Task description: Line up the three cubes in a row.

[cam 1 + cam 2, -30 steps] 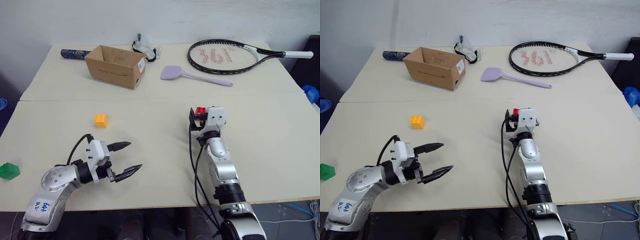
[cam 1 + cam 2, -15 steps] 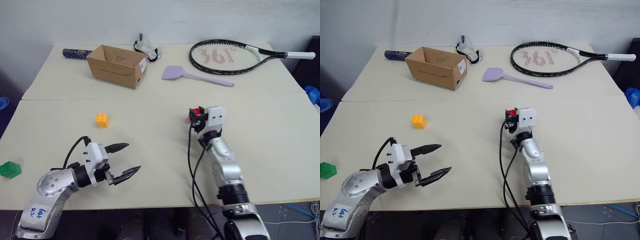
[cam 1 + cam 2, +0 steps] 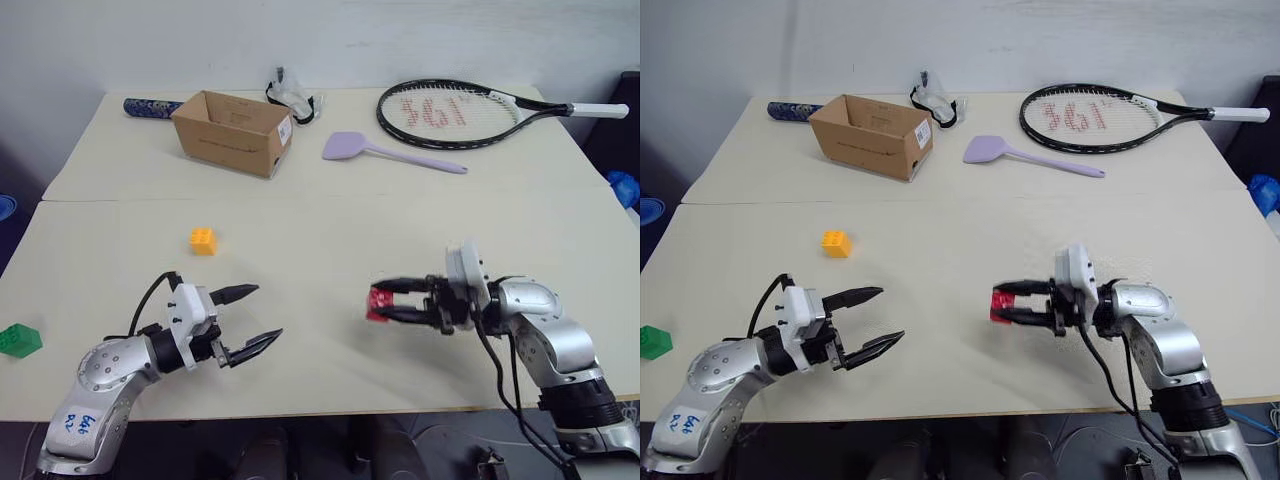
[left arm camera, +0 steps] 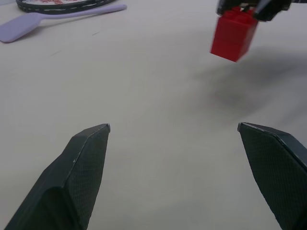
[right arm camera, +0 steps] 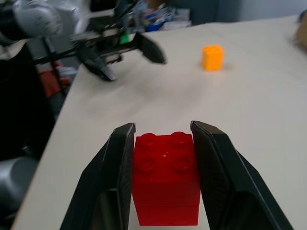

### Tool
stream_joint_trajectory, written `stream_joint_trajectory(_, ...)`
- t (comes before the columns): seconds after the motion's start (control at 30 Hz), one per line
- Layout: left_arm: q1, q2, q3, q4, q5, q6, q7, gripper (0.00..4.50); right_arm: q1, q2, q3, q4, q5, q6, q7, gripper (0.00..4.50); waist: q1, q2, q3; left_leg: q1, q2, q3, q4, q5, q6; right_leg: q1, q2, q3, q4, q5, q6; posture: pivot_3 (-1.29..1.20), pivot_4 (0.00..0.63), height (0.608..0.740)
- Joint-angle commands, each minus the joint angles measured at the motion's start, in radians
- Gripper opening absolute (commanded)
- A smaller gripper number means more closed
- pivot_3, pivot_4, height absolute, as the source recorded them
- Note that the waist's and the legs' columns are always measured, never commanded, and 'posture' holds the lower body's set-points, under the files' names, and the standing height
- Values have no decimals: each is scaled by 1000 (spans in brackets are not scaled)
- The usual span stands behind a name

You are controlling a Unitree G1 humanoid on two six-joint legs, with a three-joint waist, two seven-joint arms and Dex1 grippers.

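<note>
My right gripper [image 3: 385, 301] is shut on the red cube [image 3: 378, 304] and holds it just above the table, pointing left toward the middle; the red cube [image 5: 166, 177] sits squeezed between its fingers [image 5: 117, 163]. The yellow-orange cube [image 3: 203, 240] rests on the table left of centre. At the far left edge of the table lies the green cube [image 3: 19, 340]. Near the front left, my left gripper [image 3: 254, 318] stands open and empty, pointing toward the red cube [image 4: 233, 33].
A brown cardboard box [image 3: 232, 131] stands at the back left with a dark tube [image 3: 150, 106] behind it. A lilac spatula [image 3: 390, 151] and a tennis racket [image 3: 470, 110] lie at the back right. A seam [image 3: 300, 198] crosses the table [image 3: 300, 380].
My right gripper closed on the red cube, then swung back toward me and turned to point left, carrying the cube. The left gripper stayed where it was.
</note>
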Motion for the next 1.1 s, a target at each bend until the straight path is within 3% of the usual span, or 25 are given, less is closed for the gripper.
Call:
stream_joint_trajectory(0.03, -16, 31, 29, -12, -22, 11, -22, 4500, -47, 44, 54, 170, -63, -142, 135, 1388, 0, -1, 0, 0, 0, 0, 0, 0, 0, 0, 0, 0, 0, 0, 0, 0, 150, 740)
stream_joint_trajectory(0.27, 16, 70, 62, -47, -54, 52, -51, 4500, -161, 149, 80, 446, -152, -333, 207, 1388, -2, -1, 0, 0, 0, 0, 0, 1, -1, 0, 0, 0, 3, 0, 0, 0, 150, 740)
stream_joint_trajectory(0.43, 14, 83, 86, -46, -65, 65, -54, 4500, -219, 165, 92, 553, -193, -369, 218, 1388, -2, -1, 0, 1, 0, -1, 2, 1, -1, 1, -1, 0, 2, 0, 0, 0, 150, 740)
stream_joint_trajectory(0.73, 112, 51, 144, -64, -48, 43, -15, 4500, -238, 126, 38, 490, -132, -396, 246, 4330, -4, 0, 0, -1, 0, -1, 2, 0, -2, 0, -1, 0, 3, 0, 0, 0, 150, 740)
stream_joint_trajectory(0.9, 247, -32, 285, -23, -26, -40, 58, 4500, -120, 61, -64, 322, -71, -397, 181, 4470, 0, 0, 0, -1, 0, -2, 2, 0, -2, 0, -1, -1, 2, 0, 0, 0, 150, 740)
stream_joint_trajectory(1.1, 401, -231, 545, 69, -55, -151, 224, 4500, 80, 52, -223, 153, 31, -409, 89, 4470, 4, -1, 1, -1, 0, -2, 1, -2, -1, 1, -1, -1, -3, 0, 0, 0, 150, 740)
